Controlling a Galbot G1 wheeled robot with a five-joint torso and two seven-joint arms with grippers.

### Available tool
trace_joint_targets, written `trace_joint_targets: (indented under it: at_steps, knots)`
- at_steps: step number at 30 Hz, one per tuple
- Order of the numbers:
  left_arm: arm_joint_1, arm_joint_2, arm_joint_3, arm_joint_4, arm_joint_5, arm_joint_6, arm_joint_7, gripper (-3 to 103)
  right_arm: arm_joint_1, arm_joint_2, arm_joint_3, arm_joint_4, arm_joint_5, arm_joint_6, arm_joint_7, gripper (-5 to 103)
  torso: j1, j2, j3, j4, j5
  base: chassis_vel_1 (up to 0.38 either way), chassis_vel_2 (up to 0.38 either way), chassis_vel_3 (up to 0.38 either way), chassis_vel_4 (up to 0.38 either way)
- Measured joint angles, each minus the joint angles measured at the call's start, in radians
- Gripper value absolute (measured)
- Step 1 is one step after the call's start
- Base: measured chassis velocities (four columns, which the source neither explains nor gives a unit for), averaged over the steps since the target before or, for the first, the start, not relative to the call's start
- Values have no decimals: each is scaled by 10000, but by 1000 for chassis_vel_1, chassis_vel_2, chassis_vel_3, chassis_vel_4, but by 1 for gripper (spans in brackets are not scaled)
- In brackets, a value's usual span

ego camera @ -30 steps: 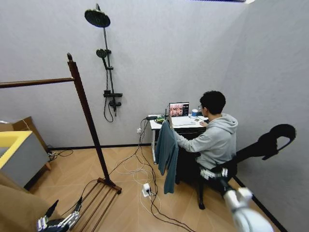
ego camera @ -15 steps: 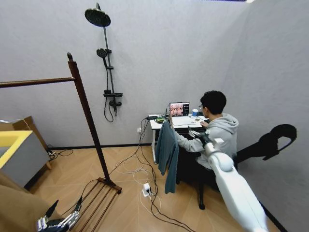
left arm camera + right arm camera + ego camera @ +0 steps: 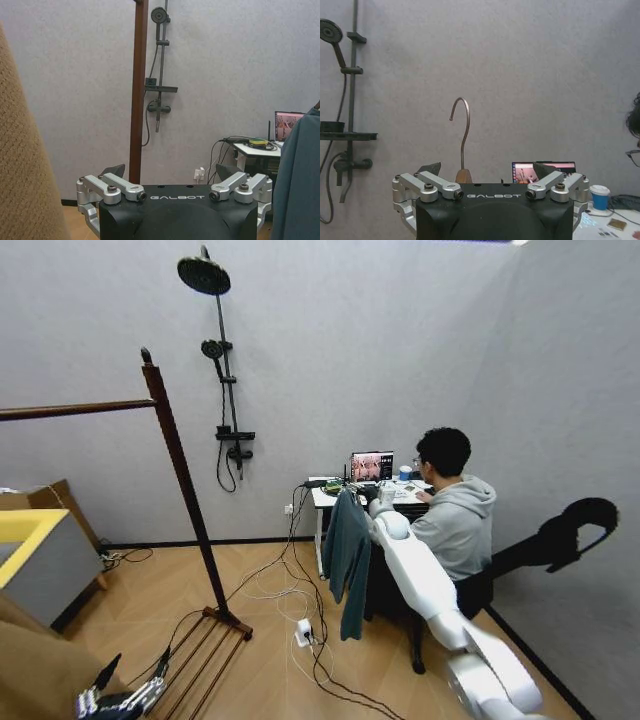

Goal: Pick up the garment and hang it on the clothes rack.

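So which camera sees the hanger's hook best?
The right wrist view: the metal hook stands clear against the wall, just beyond the right gripper. The head view shows the garment whole. The left wrist view catches its edge.

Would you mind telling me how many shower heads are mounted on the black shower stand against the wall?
2: a large round black shower head at the stand's top, and a smaller handheld shower head clipped lower on the black shower stand.

Teal garment (image 3: 346,555) hangs well apart from reddish-brown clothes rack (image 3: 178,465).
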Motion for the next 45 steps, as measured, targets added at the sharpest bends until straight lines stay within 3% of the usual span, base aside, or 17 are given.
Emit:
trace_joint_targets:
  at_steps: [4, 6, 10, 14, 15, 17, 23, 31, 40, 43, 45]
  knots:
    - [0, -1, 0, 0, 0, 0, 1, 100, -27, 114, 39, -133, 110, -170, 252, 100, -2, 1, 0, -2, 3, 0, 0, 0, 0]
    - [1, 0, 0, 0, 0, -1, 0, 100, 46, 184, 168, -540, 172, -46, -45, 101, -2, 1, 0, -1, 4, 0, 0, 0, 0]
    - [0, 0, 0, 0, -1, 0, -1, 100, 109, 169, 259, -777, 364, -16, -517, 92, -2, 1, 0, -1, 3, 0, 0, 0, 0]
    - [0, 0, 0, 0, 0, 0, 0, 100, 278, 55, 324, -1246, 440, 316, -1364, 70, -2, 2, 0, 0, 3, 0, 0, 0, 0]
    - [0, 0, 0, 0, 0, 0, 0, 100, 278, 55, 324, -1246, 440, 316, -1364, 70, -2, 2, 0, 0, 3, 0, 0, 0, 0]
    - [0, 0, 0, 0, -1, 0, 0, 100, 202, -52, 311, -1055, 154, 389, -1577, 59, -2, 1, 0, -1, 3, 0, 0, 0, 0]
    - [0, 0, 0, 0, 0, 0, 0, 100, 29, -117, 226, -745, -343, 400, -1633, 43, -3, 2, 0, 1, 3, 0, 0, 0, 0]
    - [0, 0, 0, 0, 0, 0, -1, 100, -288, -148, 193, -226, -363, 379, -1411, 10, -2, 2, 0, -2, 3, 0, 0, 0, 0]
    - [0, 0, 0, 0, 0, 0, 0, 100, -645, -234, 145, 354, -486, 334, -1335, 10, -2, 1, 1, 1, 4, 0, 0, 0, 0]
    - [0, 0, -1, 0, 0, 0, 0, 100, -940, -427, -33, 1228, -492, 299, -1331, 10, 0, 1, 2, -2, 5, 0, 0, 0, 0]
    - [0, 0, 0, 1, -1, 0, 4, 100, -1470, -780, -418, 2710, -228, 122, -1348, 10, -2, 2, -1, 0, 1, 0, 0, 0, 0]
